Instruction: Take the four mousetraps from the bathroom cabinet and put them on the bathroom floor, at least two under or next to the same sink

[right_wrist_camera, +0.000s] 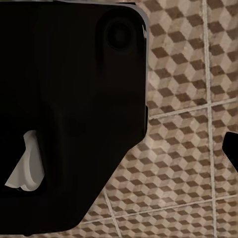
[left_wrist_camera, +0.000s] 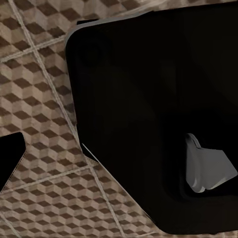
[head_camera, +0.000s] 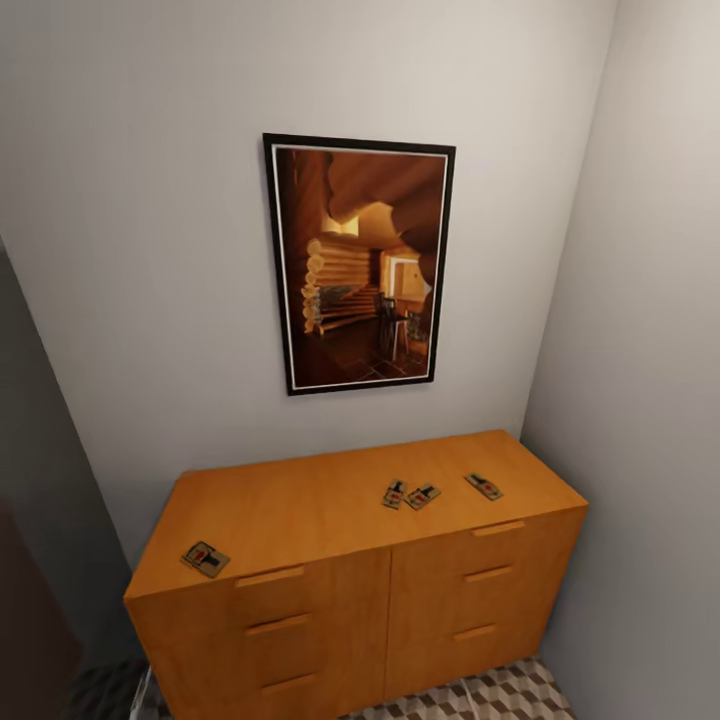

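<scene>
Where the head camera looks: down at a low orange-brown cabinet [head_camera: 340,560] standing in a narrow alcove between pale walls.
Cabinet: flat wooden top, with two columns of drawers below, each drawer with a wooden bar handle.
Mousetraps: all four lie flat on the cabinet's top, none on the floor.
Left mousetrap [head_camera: 205,558]: alone near the front left corner of the top, well apart from the others.
Middle mousetraps: one [head_camera: 394,494] and another [head_camera: 422,496] lie just beside each other, right of centre, angled so that they form a shallow V; whether they touch I cannot tell.
Right mousetrap [head_camera: 483,486]: near the pair, further toward the right end of the top.
Picture on the wall [head_camera: 358,262]: black-framed, hanging above the cabinet, showing a warm brown log interior.
Bathroom floor [head_camera: 480,695]: tiles with a brown, beige and white cube pattern and pale grout lines, seen at the cabinet's foot in the head view and in both wrist views.
Left wrist view: a large black robot part [left_wrist_camera: 158,119] over the tiles, with a small grey piece on it.
Right wrist view: a similar black part [right_wrist_camera: 69,114] over the tiles, with a small white piece.
Fingers: I cannot tell whether either gripper's fingers are wide or narrow.
</scene>
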{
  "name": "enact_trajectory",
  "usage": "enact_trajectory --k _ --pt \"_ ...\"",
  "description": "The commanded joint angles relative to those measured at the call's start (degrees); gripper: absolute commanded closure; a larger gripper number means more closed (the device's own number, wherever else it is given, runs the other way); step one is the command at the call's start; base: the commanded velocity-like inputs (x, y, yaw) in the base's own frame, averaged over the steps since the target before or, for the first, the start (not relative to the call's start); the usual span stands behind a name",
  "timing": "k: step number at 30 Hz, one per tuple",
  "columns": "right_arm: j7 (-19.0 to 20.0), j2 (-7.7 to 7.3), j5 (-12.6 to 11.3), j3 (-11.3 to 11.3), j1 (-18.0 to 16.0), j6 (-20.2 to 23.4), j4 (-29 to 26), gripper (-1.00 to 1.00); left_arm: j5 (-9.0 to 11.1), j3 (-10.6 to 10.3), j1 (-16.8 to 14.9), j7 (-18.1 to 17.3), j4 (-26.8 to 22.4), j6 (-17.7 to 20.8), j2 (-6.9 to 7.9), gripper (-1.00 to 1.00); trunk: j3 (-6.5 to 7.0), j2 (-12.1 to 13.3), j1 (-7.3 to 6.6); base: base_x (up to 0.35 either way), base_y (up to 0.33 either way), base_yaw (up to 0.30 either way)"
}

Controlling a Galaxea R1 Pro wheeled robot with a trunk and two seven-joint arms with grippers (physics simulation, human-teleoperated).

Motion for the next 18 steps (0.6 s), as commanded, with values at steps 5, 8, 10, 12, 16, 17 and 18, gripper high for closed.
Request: enact_trajectory --k 5,8,10,12,16,17,18 --pt "0.0 -0.03 0.0 0.0 0.0 -0.2 0.1 -1.0 -0.6 0.0 0.0 0.1 -0.1 0.0 0.02 -1.0 -0.02 0.0 0.05 0.258 0.0 0.0" --pt "0.0 -0.08 0.0 0.0 0.0 -0.1 0.1 -1.0 -0.6 0.0 0.0 0.1 -0.1 -0.1 0.03 -1.0 -0.02 0.0 0.05 0.147 0.0 0.0" --pt "0.0 -0.11 0.0 0.0 0.0 -0.1 0.1 -1.0 -0.6 0.0 0.0 0.1 -0.1 -0.1 0.03 -1.0 -0.02 0.0 0.05 0.083 0.0 0.0" --pt "0.0 -0.14 0.0 0.0 0.0 -0.1 0.1 -1.0 -0.6 0.0 0.0 0.1 -0.1 -0.1 0.03 -1.0 -0.02 0.0 0.05 0.053 0.0 0.0" --pt "0.0 -0.16 0.1 0.0 0.0 -0.1 0.1 -1.0 -0.6 0.0 0.0 0.1 -0.2 -0.1 0.04 -1.0 -0.02 0.0 0.05 0.028 0.0 0.0" --pt "0.0 -0.17 0.1 0.0 0.0 -0.1 0.1 -1.0 -0.5 0.0 0.0 0.1 -0.2 -0.1 0.04 -1.0 -0.02 0.0 0.05 0.015 0.0 0.0" --pt "0.0 -0.17 0.1 0.0 0.0 -0.1 0.1 -1.0 -0.5 0.0 0.0 0.1 -0.2 -0.1 0.04 -1.0 -0.02 0.0 0.05 0.012 0.0 0.0"
